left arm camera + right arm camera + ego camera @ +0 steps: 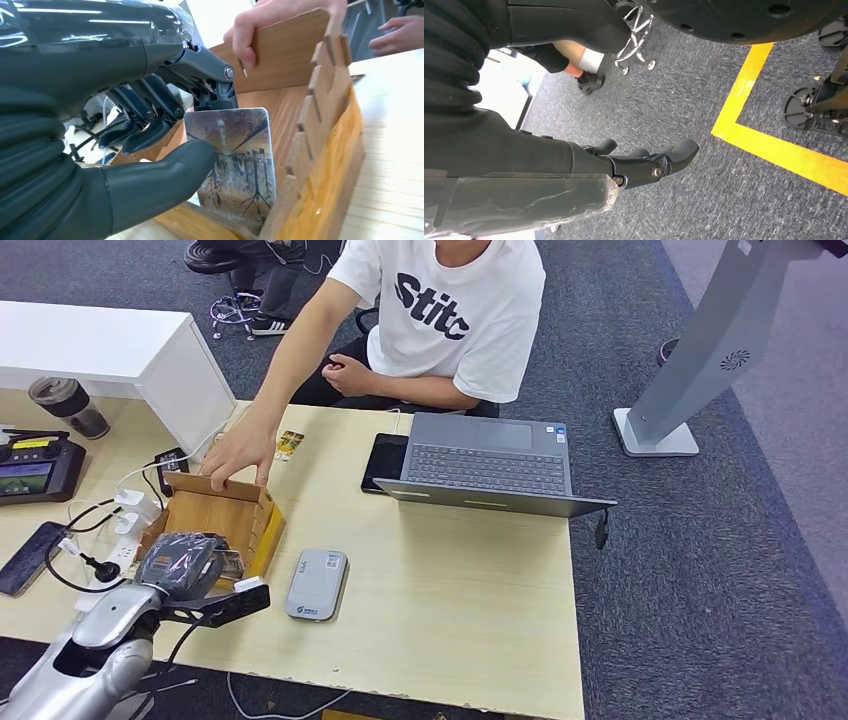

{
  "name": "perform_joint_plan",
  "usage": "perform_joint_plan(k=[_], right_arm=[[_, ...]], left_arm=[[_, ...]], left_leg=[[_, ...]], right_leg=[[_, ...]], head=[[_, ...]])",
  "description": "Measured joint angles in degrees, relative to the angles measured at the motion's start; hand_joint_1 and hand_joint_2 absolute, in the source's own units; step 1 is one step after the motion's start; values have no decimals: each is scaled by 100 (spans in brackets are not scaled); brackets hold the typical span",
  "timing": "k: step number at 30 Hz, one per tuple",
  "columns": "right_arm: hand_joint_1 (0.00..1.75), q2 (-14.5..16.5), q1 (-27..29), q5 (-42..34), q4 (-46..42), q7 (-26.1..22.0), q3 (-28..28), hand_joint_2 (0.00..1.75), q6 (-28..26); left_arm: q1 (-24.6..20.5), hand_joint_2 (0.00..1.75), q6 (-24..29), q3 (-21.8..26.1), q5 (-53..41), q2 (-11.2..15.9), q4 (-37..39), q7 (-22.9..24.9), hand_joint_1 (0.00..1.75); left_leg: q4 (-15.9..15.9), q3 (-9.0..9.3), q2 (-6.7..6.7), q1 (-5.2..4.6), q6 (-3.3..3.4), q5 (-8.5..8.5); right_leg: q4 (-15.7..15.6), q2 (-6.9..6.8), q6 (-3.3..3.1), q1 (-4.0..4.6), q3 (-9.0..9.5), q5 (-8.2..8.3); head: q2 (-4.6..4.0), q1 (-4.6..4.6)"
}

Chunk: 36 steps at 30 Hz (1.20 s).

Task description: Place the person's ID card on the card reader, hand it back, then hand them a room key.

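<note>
Item: my left hand [150, 130]. It reaches into the cardboard box [215, 520] at the near left part of the counter [440, 580]. Thumb and one finger pinch an upright room key [235, 160], a card printed with bare trees and a small line of characters. The thumb presses the card's printed face; the finger comes down onto its top edge. The other fingers [145, 112] curl loosely beside the card, not on it. The card's lower edge is down inside the box, close to the notched side wall.

Item: my right hand [644, 167]. It hangs above grey carpet with a yellow floor line [774, 145] near it. Fingers are slightly bent and apart, holding nothing.

Item: cardboard box. Open-topped, with slotted side walls. A person's hand [238, 452] grips its far wall, fingers over the rim.

Item: card reader [316, 584]. Grey, flat, lying on the counter just right of the box. No card lies on its top.

Item: laptop [487, 462]. Open, on the counter beyond the box to the right, in front of the seated person [440, 315]. A dark tablet [384, 460] lies just beside its left edge.

Item: small card [289, 445]. Lies flat on the counter just beyond the box, near the person's wrist; too small to tell what it is.
</note>
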Motion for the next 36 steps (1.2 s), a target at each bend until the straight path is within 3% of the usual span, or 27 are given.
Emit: perform_joint_plan(k=[9, 19, 36], right_arm=[[0, -74, -25, 5, 4, 7, 74, 175, 0], [0, -84, -26, -5, 5, 39, 121, 175, 0], [0, -103, -25, -5, 5, 42, 125, 175, 0]], left_arm=[[-141, 175, 9, -184, 3, -120, 83, 83, 175], [-178, 175, 472, -198, -126, -311, 83, 158, 175], [-236, 175, 495, -199, -145, -490, 82, 159, 175]], left_leg=[[0, 0, 0, 0, 0, 0], [1, 0, 0, -1, 0, 0], [1, 0, 0, -1, 0, 0]], right_leg=[[0, 0, 0, 0, 1, 0], [0, 0, 0, -1, 0, 0], [0, 0, 0, -1, 0, 0]], head=[[0, 0], [0, 0], [0, 0]])
